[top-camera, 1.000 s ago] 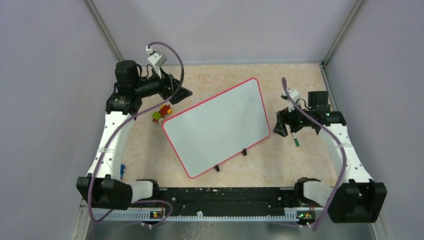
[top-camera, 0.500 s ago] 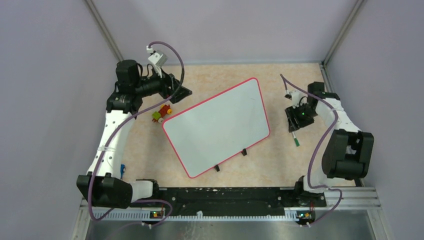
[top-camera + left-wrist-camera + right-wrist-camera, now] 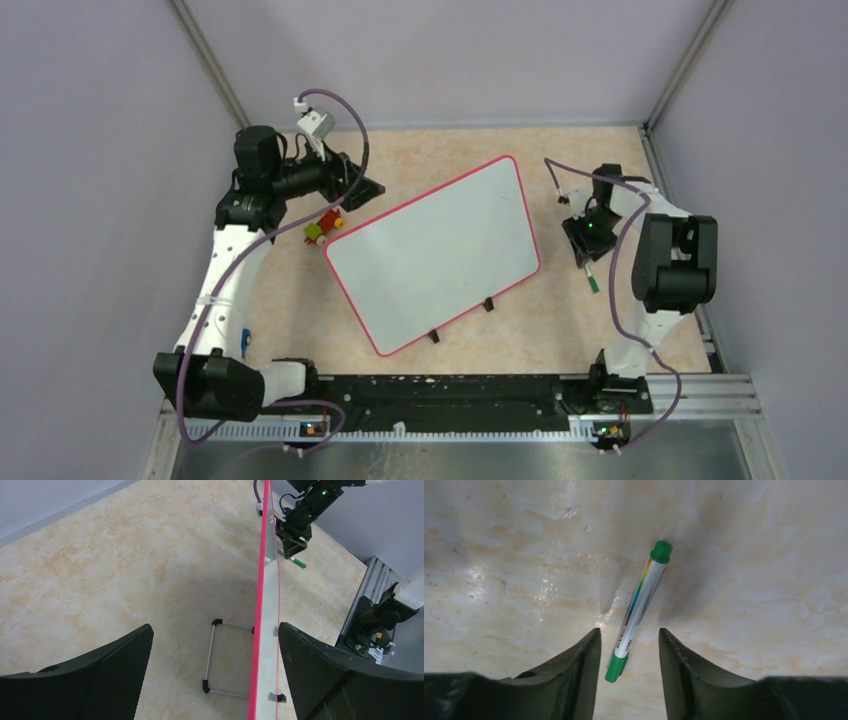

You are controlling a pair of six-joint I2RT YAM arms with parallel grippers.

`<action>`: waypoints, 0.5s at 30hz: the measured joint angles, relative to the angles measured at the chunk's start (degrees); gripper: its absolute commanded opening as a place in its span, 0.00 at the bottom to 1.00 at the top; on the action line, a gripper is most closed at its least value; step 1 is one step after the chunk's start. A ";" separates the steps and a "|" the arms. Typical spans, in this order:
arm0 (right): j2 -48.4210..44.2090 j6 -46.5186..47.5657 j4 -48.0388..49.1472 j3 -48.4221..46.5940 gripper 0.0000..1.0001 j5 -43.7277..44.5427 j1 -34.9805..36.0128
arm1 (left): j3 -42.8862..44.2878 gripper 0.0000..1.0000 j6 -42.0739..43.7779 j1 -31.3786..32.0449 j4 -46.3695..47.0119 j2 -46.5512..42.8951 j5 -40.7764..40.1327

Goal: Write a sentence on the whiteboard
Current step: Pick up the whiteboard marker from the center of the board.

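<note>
I have the right pincer (image 3: pixel 629 632) hanging straight over the marker (image 3: pixel 638 602), which lies flat on the tabletop (image 3: pixel 754 605) just off the right-hand edge of the whiteboard (image 3: pixel 430 250). In the wrist view the marker's long axis runs away from me and leans a little to the right. One green end sits between the two fingers and the other green end lies well out beyond them. The jaws stand apart on either side of the barrel, with bare tabletop showing on both flanks, so nothing is grasped yet. The barrel is nearer the left finger than the right, so I judge the next squeeze will nudge it sideways before it seats. This is plainly the right arm's pick. The left pincer (image 3: pixel 215 626) is spread wide and empty, well away at the board's far-left corner near a small coloured toy (image 3: pixel 322 226). The board stands propped on its feet in the middle, and I can make out no lettering on its face. From above, the marker is partly hidden under the pincer, with a green end and some of the white barrel poking out. I cannot tell which green end is the cap, nor how close the fingertips are to the tabletop.
</note>
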State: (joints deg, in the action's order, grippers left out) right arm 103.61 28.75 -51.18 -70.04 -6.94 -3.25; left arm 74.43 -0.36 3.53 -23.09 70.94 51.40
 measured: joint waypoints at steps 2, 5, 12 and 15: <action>1.25 -0.07 0.96 -0.28 0.37 1.36 0.11 | -0.11 0.99 -0.46 0.00 0.04 0.00 0.13; 3.17 -0.48 1.62 -0.79 0.36 3.76 0.22 | -0.31 0.99 -1.20 0.00 0.68 0.02 0.13; 3.82 -1.51 2.12 -1.44 0.00 5.66 0.39 | -0.31 0.99 -1.18 0.00 0.81 0.11 -0.74; 3.82 -2.29 2.16 -1.73 0.00 4.66 0.39 | -0.22 0.99 -1.20 0.00 0.70 0.57 -1.07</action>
State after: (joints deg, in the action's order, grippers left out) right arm 107.44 26.46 -49.01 -71.77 -2.28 -2.85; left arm 74.22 -1.56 3.53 -22.39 71.50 50.33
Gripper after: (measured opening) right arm 0.031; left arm 0.987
